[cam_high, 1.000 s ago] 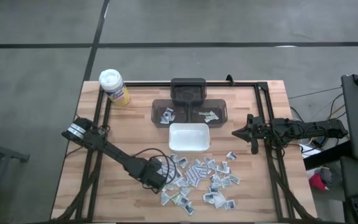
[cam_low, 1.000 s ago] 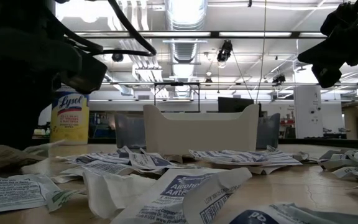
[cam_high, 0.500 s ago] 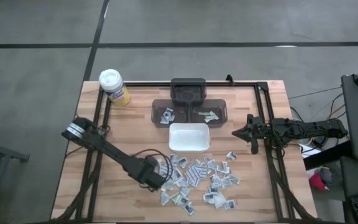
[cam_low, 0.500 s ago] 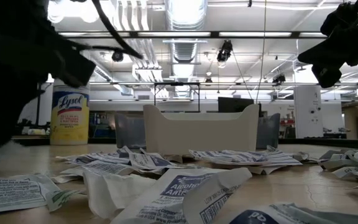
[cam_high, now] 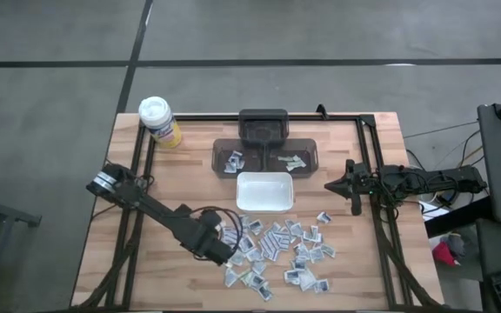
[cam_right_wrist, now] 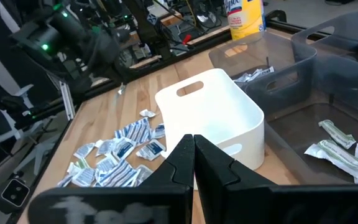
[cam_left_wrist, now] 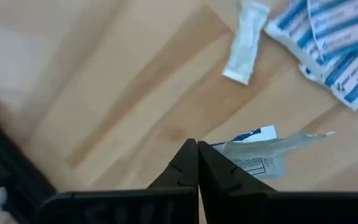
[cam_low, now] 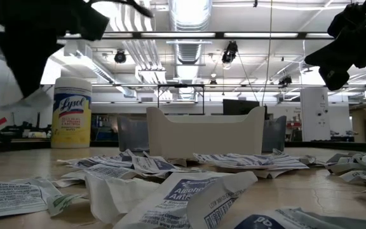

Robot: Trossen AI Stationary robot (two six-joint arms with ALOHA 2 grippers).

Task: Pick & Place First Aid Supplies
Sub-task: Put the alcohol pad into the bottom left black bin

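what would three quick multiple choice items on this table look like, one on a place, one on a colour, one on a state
1. Where does the white tray stand?
A. between the grey bins and the heap of packets
B. beside the canister
C. at the table's right edge

2. What colour is the body of the canister?
A. red
B. yellow
C. black

3. How is the left gripper?
A. wide open above the tray
B. shut on a packet
C. open, resting in a bin

Answers:
1 A: the high view shows the tray just below the bins and above the heap.
2 B: yellow body with a white lid in the high and low views.
3 B: the left wrist view shows the fingers closed together with a packet pinched at their tips.
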